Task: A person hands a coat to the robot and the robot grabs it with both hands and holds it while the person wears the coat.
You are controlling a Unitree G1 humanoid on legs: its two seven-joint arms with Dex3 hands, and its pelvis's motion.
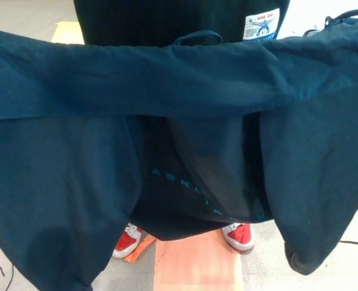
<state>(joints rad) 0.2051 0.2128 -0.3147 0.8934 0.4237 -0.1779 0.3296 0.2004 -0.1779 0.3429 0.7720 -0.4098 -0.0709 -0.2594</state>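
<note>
pale floor (21, 18) behind spread dark coat (167, 85); both hands hidden, grip perhaps unknowable

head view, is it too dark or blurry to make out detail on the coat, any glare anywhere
Head view: the dark teal coat fills most of the frame, its folds readable but lower panels sinking into shadow; the white label is soft, its print unreadable; the pale floor is bright but not glaring; the red shoes are fairly sharp.
</note>
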